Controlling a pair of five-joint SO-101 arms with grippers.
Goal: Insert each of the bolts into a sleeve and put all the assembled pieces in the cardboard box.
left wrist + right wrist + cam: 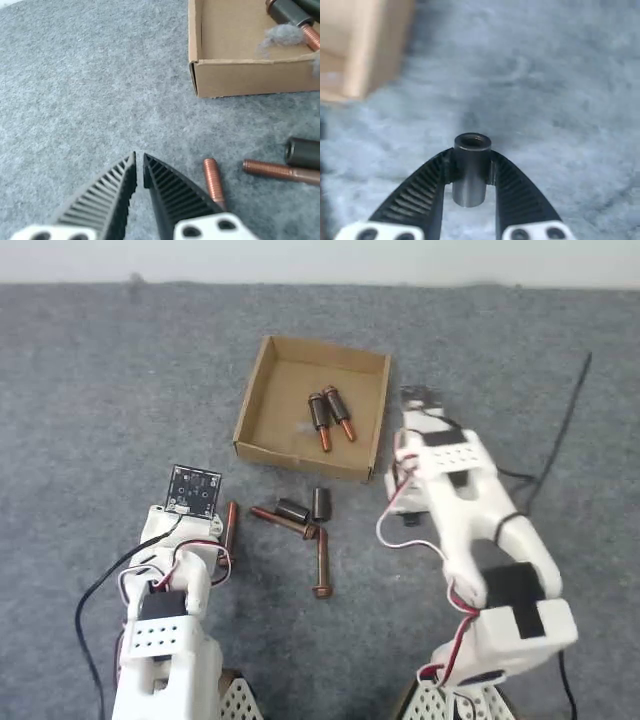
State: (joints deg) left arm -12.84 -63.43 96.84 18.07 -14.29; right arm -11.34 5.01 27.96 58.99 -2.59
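Sleeve [471, 175] is clamped between the right gripper [471, 159] fingers, open bore showing, just beside the cardboard box [300, 455]. Left gripper [139, 157] is almost closed and empty, with a loose bolt [214, 181] beside it. Two assembled pieces [331, 418] lie in the box. Likely step: third pairing. Next, the left gripper must grasp the bolt and line it up with the bore.

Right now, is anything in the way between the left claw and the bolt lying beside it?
Nothing visible. Only bare grey carpet lies between the left claw and the bolt beside it.
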